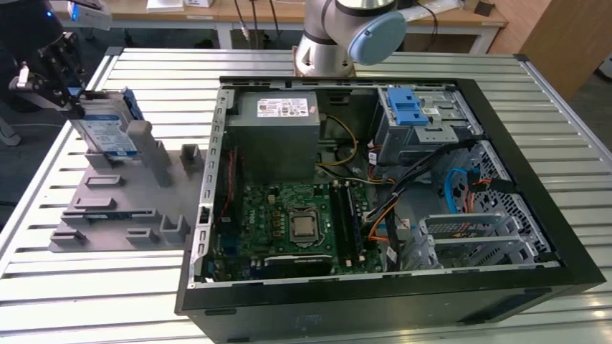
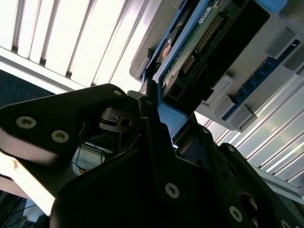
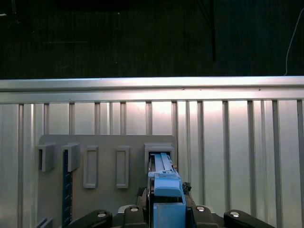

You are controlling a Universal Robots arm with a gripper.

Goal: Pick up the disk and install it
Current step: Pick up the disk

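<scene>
The disk (image 1: 103,129), a silver-grey drive with a blue-and-white label and blue rails, stands on edge in a slot at the far end of the grey fixture plate (image 1: 115,215), at the exterior view's left. My gripper (image 1: 74,104) sits at the disk's upper end, its black fingers closed on the blue rail. In the first wrist view the disk (image 3: 164,178) runs out from between the fingers (image 3: 142,192) into a fixture slot. The second wrist view shows the disk's underside (image 2: 199,42) and connector, gripped at its end by my gripper (image 2: 164,114).
An open black computer case (image 1: 383,304) lies on the slatted metal table (image 1: 96,287), to the exterior view's right of the fixture. Inside are a grey power supply box (image 1: 277,136), a green motherboard (image 1: 297,222) and a silver cage with a blue latch (image 1: 406,107). The arm's base (image 1: 330,43) stands behind the case.
</scene>
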